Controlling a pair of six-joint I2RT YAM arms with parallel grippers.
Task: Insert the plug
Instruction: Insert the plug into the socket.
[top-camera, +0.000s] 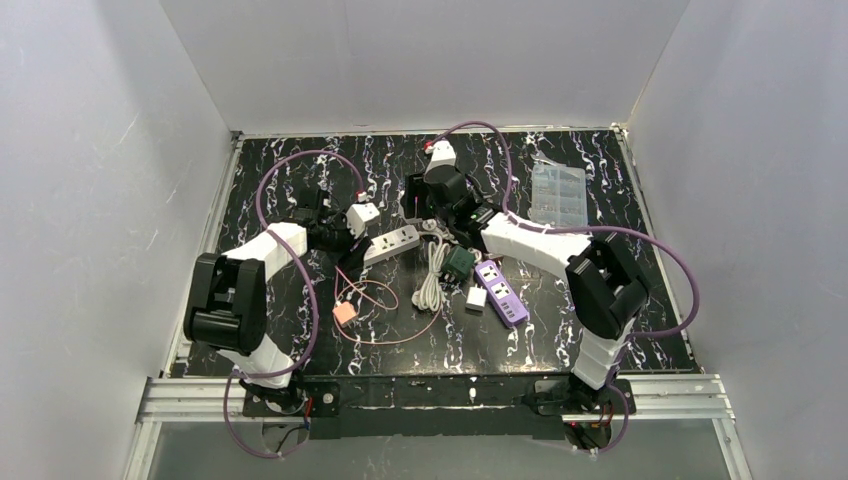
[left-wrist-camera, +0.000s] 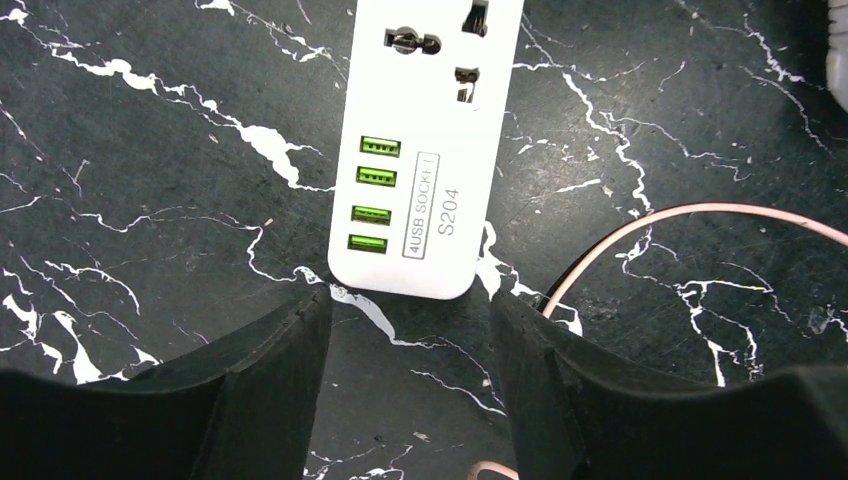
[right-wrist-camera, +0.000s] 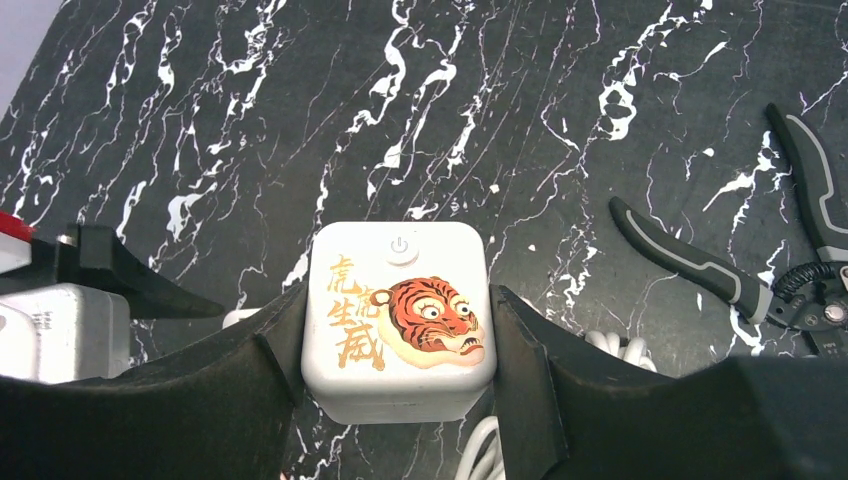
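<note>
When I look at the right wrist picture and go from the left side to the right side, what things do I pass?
Part of my other gripper at the left edge → white cube-shaped plug with an orange tiger picture → black-and-grey handled pliers.

- Table top (left-wrist-camera: 150, 150): black stone-look sheet with white veins, smooth, faint sheen.
- Power strip (left-wrist-camera: 420, 200), top centre of the left wrist picture: smooth, glossy white plastic.
- Cube plug (right-wrist-camera: 398, 320), lower centre: smooth satin white plastic, printed tiger.
- Pliers (right-wrist-camera: 700, 268), right: matt rubbery black handles.
</note>
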